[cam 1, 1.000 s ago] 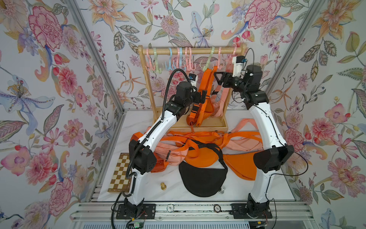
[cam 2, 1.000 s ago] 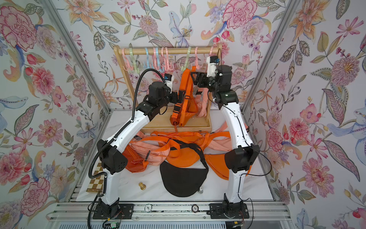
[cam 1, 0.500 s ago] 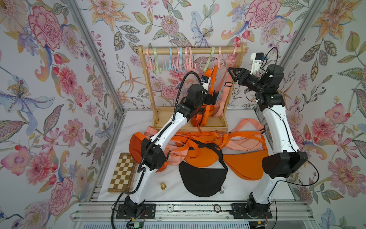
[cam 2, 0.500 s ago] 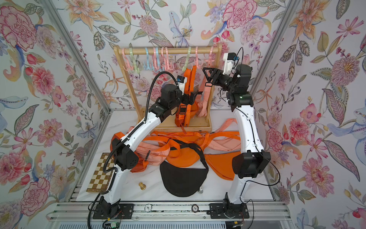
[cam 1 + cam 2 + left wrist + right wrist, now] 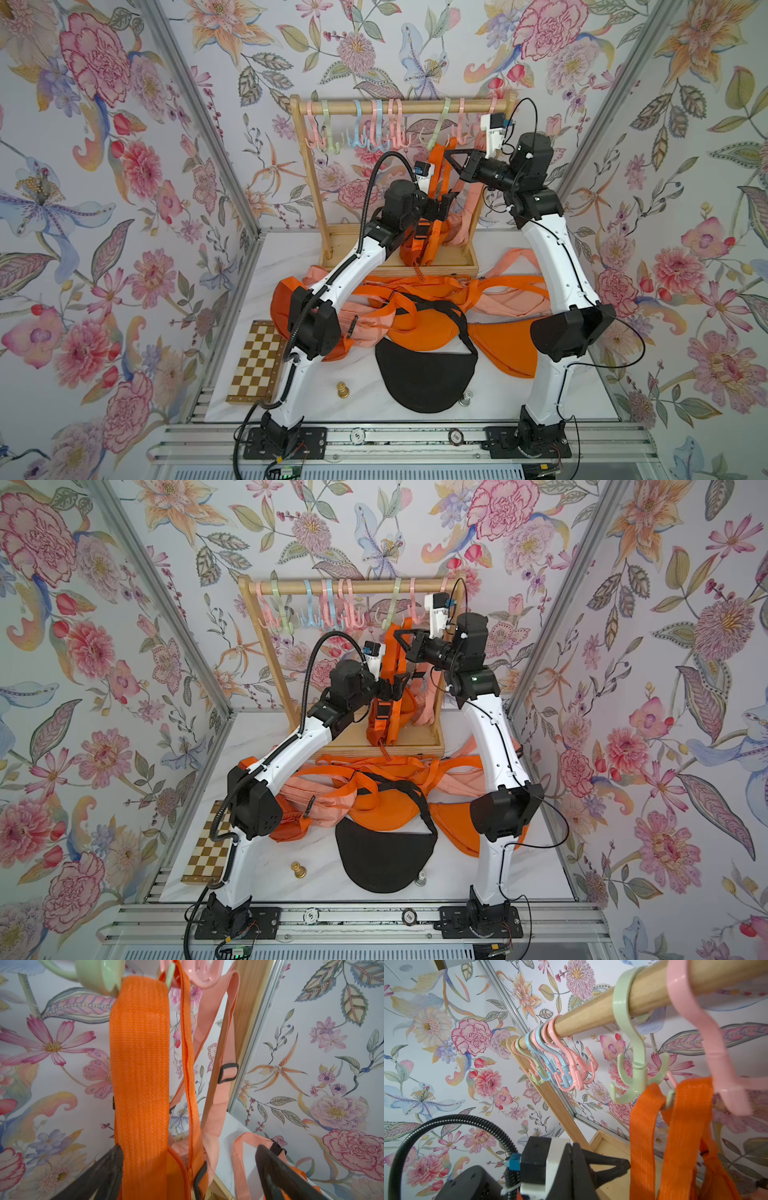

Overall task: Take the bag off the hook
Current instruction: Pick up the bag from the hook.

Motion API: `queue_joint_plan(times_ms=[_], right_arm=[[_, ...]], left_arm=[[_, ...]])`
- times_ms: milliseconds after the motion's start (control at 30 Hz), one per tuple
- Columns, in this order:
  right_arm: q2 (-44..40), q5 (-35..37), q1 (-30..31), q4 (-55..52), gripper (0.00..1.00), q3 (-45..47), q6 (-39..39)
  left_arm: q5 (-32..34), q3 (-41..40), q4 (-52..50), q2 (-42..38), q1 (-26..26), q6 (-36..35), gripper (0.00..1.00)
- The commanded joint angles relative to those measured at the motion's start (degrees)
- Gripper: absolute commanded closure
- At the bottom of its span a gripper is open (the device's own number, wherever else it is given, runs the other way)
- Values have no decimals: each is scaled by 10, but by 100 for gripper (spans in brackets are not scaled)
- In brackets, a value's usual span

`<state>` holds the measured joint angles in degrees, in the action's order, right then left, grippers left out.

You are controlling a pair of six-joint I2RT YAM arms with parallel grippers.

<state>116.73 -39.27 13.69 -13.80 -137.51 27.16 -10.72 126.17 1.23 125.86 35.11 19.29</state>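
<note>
An orange bag (image 5: 419, 245) (image 5: 386, 721) hangs on the wooden rack, its strap (image 5: 643, 1136) looped over a green hook (image 5: 635, 1076) (image 5: 441, 129). My left gripper (image 5: 442, 205) (image 5: 397, 688) (image 5: 187, 1167) is open. The orange strap (image 5: 141, 1064) runs between its fingers (image 5: 104, 1172), close against one of them. Higher up, my right gripper (image 5: 451, 156) (image 5: 399, 636) (image 5: 575, 1151) is shut and empty. Its tip sits just beside the strap, below the green hook (image 5: 392, 604).
A peach bag (image 5: 463, 216) hangs from a pink hook (image 5: 205, 974) beside the orange one. Several empty hooks (image 5: 566, 1072) line the rail (image 5: 612, 1009). Orange and peach bags (image 5: 415, 299), a black bag (image 5: 424, 374), a chessboard (image 5: 253, 361) and a gold piece (image 5: 342, 389) lie on the table.
My left gripper moved right to the orange strap and stayed open. My right gripper swung away to the right, came back beside the strap and shut its jaws.
</note>
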Motion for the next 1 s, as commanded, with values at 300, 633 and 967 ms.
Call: queue_joint_plan(times_ms=[300, 633, 967], right_arm=[[98, 72, -22, -53, 100, -59, -20], [102, 123, -41, -68, 100, -49, -41], [83, 138, -38, -68, 100, -36, -52]], left_arm=[[-42, -68, 63, -63, -32, 25, 0], [-96, 113, 83, 90, -31, 90, 1], [-96, 137, 148, 138, -33, 140, 73]])
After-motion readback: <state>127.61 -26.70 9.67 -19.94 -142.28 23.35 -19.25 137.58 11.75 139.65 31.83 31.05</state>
